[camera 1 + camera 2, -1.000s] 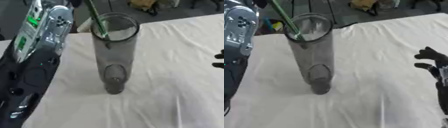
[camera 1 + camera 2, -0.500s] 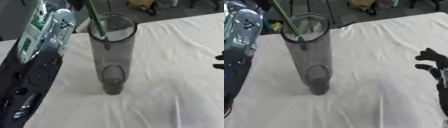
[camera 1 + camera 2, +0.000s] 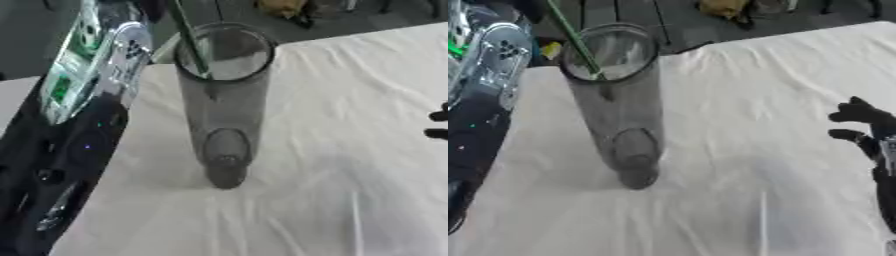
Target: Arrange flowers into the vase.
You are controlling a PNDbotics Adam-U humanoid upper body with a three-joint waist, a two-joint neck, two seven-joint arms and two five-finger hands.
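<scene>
Robot hand on the right (image 3: 866,131) sits idle at the right edge of the right eye view, fingers relaxed and apart, holding nothing and well clear of the work; parked there it leaves the middle of the bench free. Its partner, the left robot hand, is not visible: only the left arm (image 3: 83,95), black with silver joints and a green-lit panel, runs up the left side and out past the top, so whether those fingers are apart or clamped on anything cannot be told. A tall, clear glass vase (image 3: 223,107) stands upright on the white cloth (image 3: 350,165) that covers the bench, near the cloth's far edge and just beside that arm. A thin green stem (image 3: 189,37) comes down from beyond the top edge and slants into the mouth of the vase, its lower end lying against the inner wall just below the rim; the flower head is out of view. The slant suggests the stem is being fed from above on the left, where the arm leads, though what holds its upper end is hidden. With the tip only just inside and most of the vase's depth empty beneath it, the stem probably has to go lower before release, or it may tip back out over the rim.
</scene>
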